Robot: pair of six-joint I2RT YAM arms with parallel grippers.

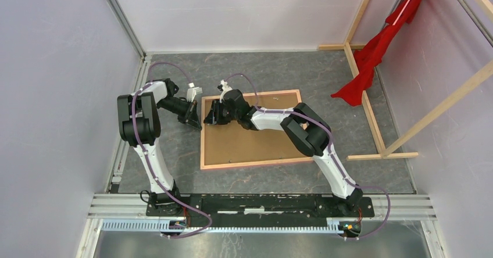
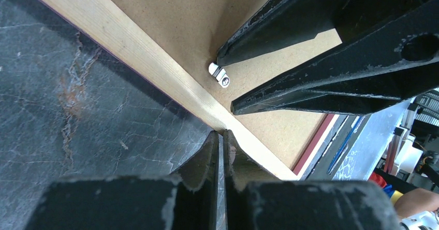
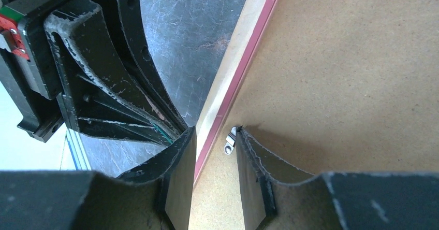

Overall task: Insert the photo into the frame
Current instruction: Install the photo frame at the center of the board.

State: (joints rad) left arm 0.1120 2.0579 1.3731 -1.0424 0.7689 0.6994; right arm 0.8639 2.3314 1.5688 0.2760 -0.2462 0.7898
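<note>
Overhead view: the frame (image 1: 256, 163) lay flat at the middle of the tabletop (image 1: 232, 72), pale wood back facing up. The photo (image 1: 256, 144) sat inside it with its brown board side up and the printed side hidden. You could see the board filling the opening rail to rail.

Your left pincer (image 1: 197, 121) was at the frame's nine o'clock rail, toward the ten o'clock corner. In its own wrist view the two fingers were clenched, with only a hairline between them. Their tips sat against the outer edge of the wood rail, where it meets the tabletop. I could not tell whether anything was pinched between them.

Your right pincer (image 1: 208, 117) reached across the board from the three o'clock side, and its tips were just inside the same rail. It was released, fingers well apart. In its wrist view one finger sat over the rail and the other on the brown board. A thin pink strip showed between the rail and the board. A small metal tab (image 2: 219, 75) lay on the board just beside the rail, touching or nearly touching the tip of the finger on the board.

The two pincers faced each other across the rail, close together but not touching.

At the tabletop's two o'clock a red cloth (image 1: 378, 49) hung over bare wooden beams (image 1: 372, 118), well apart from the frame.
</note>
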